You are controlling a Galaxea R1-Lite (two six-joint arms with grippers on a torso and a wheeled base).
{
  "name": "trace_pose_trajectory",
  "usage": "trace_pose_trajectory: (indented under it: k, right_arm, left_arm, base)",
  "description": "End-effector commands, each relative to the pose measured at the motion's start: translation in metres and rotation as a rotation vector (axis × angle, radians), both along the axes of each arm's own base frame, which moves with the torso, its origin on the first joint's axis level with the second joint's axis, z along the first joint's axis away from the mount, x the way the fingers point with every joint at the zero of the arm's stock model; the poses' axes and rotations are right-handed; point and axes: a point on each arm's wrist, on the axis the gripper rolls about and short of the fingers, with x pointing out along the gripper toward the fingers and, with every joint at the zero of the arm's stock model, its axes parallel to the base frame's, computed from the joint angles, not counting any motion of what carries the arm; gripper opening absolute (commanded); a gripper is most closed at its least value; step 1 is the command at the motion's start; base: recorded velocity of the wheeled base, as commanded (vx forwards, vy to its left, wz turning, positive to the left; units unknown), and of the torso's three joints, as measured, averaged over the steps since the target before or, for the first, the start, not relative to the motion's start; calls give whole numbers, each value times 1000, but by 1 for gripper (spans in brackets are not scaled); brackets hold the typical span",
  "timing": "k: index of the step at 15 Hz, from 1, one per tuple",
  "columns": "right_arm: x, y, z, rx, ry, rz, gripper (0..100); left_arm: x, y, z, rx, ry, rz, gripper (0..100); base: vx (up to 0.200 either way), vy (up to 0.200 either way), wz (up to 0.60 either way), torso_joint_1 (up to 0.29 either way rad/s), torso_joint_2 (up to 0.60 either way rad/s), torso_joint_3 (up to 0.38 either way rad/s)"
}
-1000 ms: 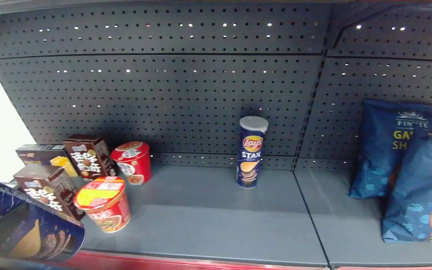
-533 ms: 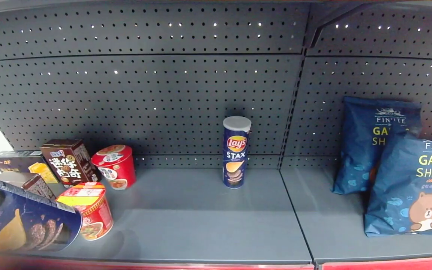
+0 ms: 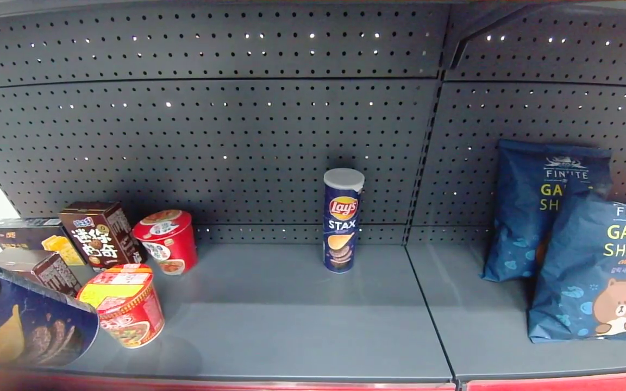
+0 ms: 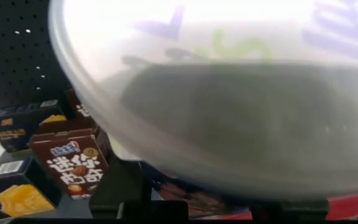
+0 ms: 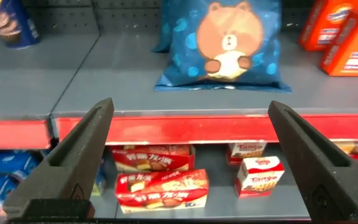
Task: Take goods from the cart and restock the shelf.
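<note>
- While the left gripper (image 4: 204, 202) pinches the held chip can (image 3: 25, 331), one finger on each side of the tube, the can hangs at the front-left corner of the shelf (image 3: 291, 326), over the red front edge (image 3: 210, 384).
- Long axis: nearly level, running roughly along the front edge. The lid (image 4: 229, 93) faces the wrist, and the base end points toward the middle of the shelf. On this evidence, the can must be tipped upright before it is set down.
- Target direction: bare shelf floor lies to the right of and behind the held chip can. It spans the gap between the front noodle cup (image 3: 125, 307) and the standing can (image 3: 342, 220), which is upright near the back panel (image 3: 237, 136).
- Clearance: the base end is just beside the front noodle cup; whether they touch cannot be determined. The rear noodle cup (image 3: 166, 241) and the brown boxes (image 3: 101, 236) occupy the back-left corner. A level sweep to the right would likely knock the front cup over.
- Other arm: the right gripper (image 5: 190, 106) is spread and empty, low before the neighbouring section and facing the bear-print bag (image 5: 219, 43). The left arm is nearer to the gap.
- Surface: flat grey metal with no lip visible at the front.
</note>
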Motion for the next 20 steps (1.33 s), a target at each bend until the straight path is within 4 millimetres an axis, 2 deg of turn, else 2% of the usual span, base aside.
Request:
trace_pose_trajectory:
  k: [1,2,3,4,5,7,8,9,11,12,13,15,17,19,20]
  right_arm:
    - [22,1,102,30,0,118,100]
    - [37,3,112,46,63,142,100]
    - [45,7,120,19,90,292,100]
    - [50,10,123,9,110,354,100]
    - [64,15,131,0,135,383,100]
    - [97,31,162,-1,147,455,100]
    - [107,38,169,-3,162,482,100]
    - [135,56,173,-14,225,527,100]
    - [161,81,162,-61,276,612,100]
    - [171,87,157,-66,279,619,100]
    - [196,101,146,-73,287,668,100]
    - [227,109,133,-50,277,753,100]
    - [268,115,113,-85,251,770,100]
    - [289,118,104,-119,250,812,100]
    - [307,125,98,-162,243,826,100]
  left_arm:
    - [-2,3,14,6,-20,69,0]
    - [-4,4,16,10,-13,75,0]
    - [-12,5,16,14,-1,76,0]
    - [-15,5,16,14,4,75,0]
    - [-15,5,11,49,36,77,0]
    - [-18,5,5,102,93,52,0]
    - [-18,5,4,103,100,41,0]
    - [-16,4,3,99,117,36,0]
    - [-15,4,0,85,135,29,0]
    - [-15,4,-1,76,137,26,0]
    - [-16,4,-1,51,139,14,0]
    - [-16,3,-5,47,152,4,0]
    - [-15,3,-9,48,167,-17,0]
    - [-15,3,-9,48,167,-28,0]
    - [-16,3,-10,48,167,-33,0]
  base:
    - [0,0,0,0,0,0]
    - [0,0,0,0,0,0]
    - [0,0,0,0,0,0]
    - [0,0,0,0,0,0]
    - [0,0,0,0,0,0]
    - [0,0,0,0,0,0]
    - [0,0,0,0,0,0]
    - [0,0,0,0,0,0]
    - [0,0,0,0,0,0]
    - [0,0,0,0,0,0]
    - [0,0,0,0,0,0]
    - [0,0,0,0,0,0]
    - [0,0,0,0,0,0]
    - [0,0,0,0,0,0]
    - [0,0,0,0,0,0]
